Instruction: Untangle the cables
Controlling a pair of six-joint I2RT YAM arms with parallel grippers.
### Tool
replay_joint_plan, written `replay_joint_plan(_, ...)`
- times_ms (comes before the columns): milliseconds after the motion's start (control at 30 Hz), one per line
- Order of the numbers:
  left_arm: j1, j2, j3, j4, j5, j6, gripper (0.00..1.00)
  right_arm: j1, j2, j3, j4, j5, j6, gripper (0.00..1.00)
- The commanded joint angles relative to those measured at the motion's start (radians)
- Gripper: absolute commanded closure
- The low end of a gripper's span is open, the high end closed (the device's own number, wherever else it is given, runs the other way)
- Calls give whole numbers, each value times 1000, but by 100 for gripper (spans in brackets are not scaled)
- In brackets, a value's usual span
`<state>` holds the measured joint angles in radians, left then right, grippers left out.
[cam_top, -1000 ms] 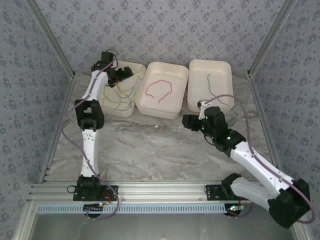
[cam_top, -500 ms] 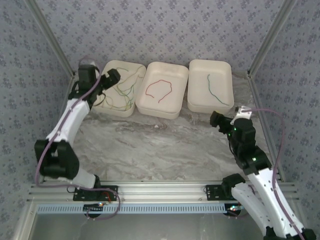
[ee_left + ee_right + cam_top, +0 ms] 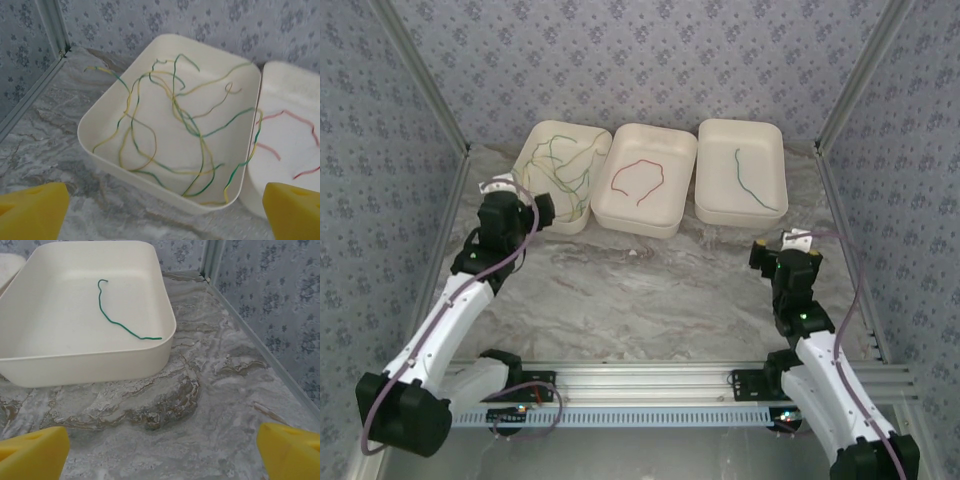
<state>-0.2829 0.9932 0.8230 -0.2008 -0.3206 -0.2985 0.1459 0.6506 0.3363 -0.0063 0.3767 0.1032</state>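
Three white trays line the far side of the marble table [image 3: 650,290]. The left tray [image 3: 565,225] holds tangled green and yellow cables [image 3: 563,172], the middle tray [image 3: 638,222] a red cable [image 3: 638,177], and the right tray [image 3: 735,215] one green cable [image 3: 752,182]. The left gripper [image 3: 530,212] hangs just near of the left tray, and the right gripper [image 3: 772,252] near of the right tray.

Left wrist: the yellow fingertips [image 3: 32,212] are spread wide and empty, with the tangle lying beyond them.

Right wrist: the fingertips [image 3: 32,452] are equally spread, with the green cable far beyond them.

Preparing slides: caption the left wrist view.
Tangled thin green and yellow wires in a white rectangular tray, open left gripper below.
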Motion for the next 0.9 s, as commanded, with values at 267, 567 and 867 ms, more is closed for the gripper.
replay_joint_plan(267,135,-160,-553,621,109,153,1,-92,340,-147,607,-120,-71,1)
replay_joint_plan(567,305,172,-495,881,380,225,1,-104,639,-91,877,-194,-148,1)
replay_joint_plan(867,330,300,-420,963,367,282,1,-137,839,-73,1003,-267,-143,1)
